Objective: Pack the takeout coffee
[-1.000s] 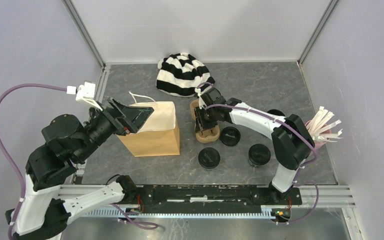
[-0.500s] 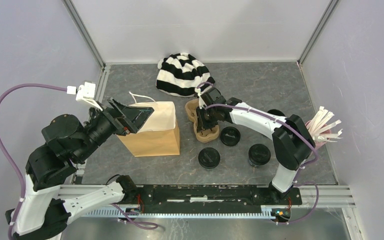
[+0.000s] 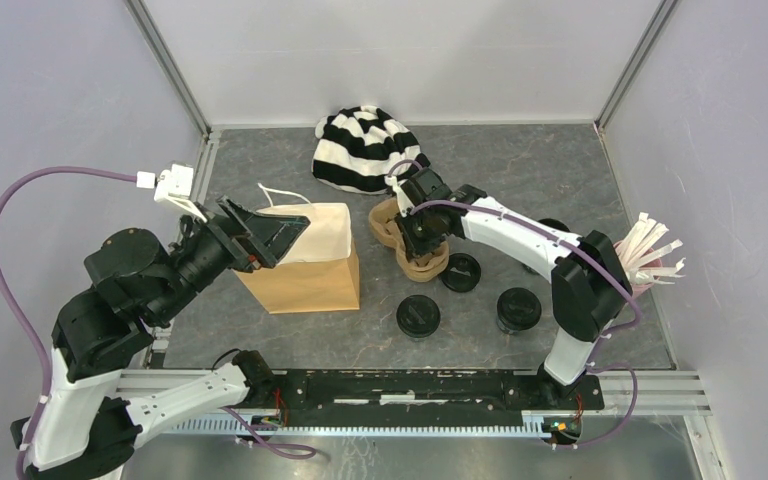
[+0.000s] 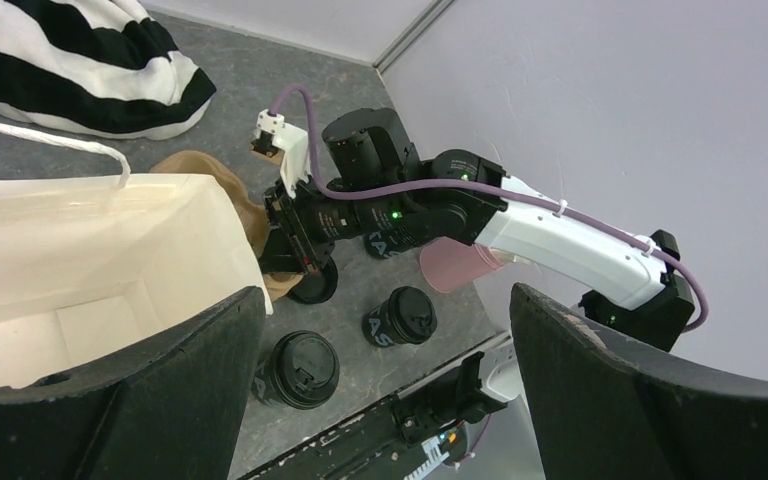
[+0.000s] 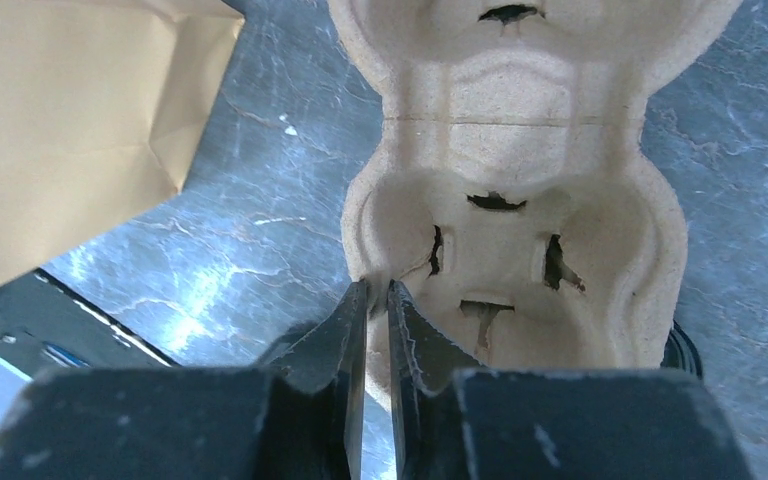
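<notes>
Three coffee cups [image 3: 418, 316] upright on table [image 3: 560, 170], unpacked. Right gripper [image 5: 378, 290] pinched narrow on carrier [image 5: 505, 100] rim, likely positioning it for cups. Left gripper [image 4: 385, 298] wide, empty, at bag [image 3: 305, 270] mouth.

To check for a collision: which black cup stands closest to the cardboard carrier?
The cup on the arm-base side of the carrier, close to it. Two more cups stand farther right, clear of it.

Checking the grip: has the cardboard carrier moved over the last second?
Yes: the cardboard carrier, held by the right gripper, swung its far end left, toward the paper bag.
</notes>
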You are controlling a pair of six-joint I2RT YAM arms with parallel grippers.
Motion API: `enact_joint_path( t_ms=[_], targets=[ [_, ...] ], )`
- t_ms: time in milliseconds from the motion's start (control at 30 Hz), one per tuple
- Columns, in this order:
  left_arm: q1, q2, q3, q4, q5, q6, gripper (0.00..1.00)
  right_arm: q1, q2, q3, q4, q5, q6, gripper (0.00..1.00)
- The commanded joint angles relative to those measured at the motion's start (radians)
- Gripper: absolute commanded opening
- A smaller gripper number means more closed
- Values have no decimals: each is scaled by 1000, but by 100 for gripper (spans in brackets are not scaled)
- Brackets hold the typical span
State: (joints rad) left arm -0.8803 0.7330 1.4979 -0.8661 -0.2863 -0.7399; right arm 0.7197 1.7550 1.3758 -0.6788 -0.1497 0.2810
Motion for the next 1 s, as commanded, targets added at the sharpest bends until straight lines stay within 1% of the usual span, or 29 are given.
enact_joint_path(
  t_ms=[0, 133, 300, 400, 500, 533, 633, 700, 833, 967],
  targets=[
    [3, 13, -11, 22, 10, -3, 98, 0, -11, 61, -73, 71, -113, 17],
    [3, 25, -10, 31, 24, -1, 97, 1, -6, 71, -83, 106, -157, 18],
    [3, 31, -11, 37, 35, -1, 97, 3, -9, 100, -134, 167, -249, 15],
    [3, 32, -13, 38, 34, -1, 98, 15, -18, 113, -162, 230, -269, 11],
    [3, 38, -12, 42, 39, 0, 98, 12, -22, 121, -177, 246, -246, 10],
    [3, 42, -10, 44, 41, 3, 98, 1, -28, 114, -175, 260, -212, 11],
    [4, 51, -6, 47, 47, 5, 98, -52, -66, 62, -135, 252, -93, 28],
    [3, 55, -6, 50, 51, 5, 98, -85, -100, 12, -103, 240, 0, 34],
    [3, 54, -6, 50, 54, 8, 98, -125, -140, -91, -27, 202, 129, 38],
    [3, 54, -10, 51, 56, 7, 98, -123, -116, -92, -20, 281, 151, 39]
  ],
)
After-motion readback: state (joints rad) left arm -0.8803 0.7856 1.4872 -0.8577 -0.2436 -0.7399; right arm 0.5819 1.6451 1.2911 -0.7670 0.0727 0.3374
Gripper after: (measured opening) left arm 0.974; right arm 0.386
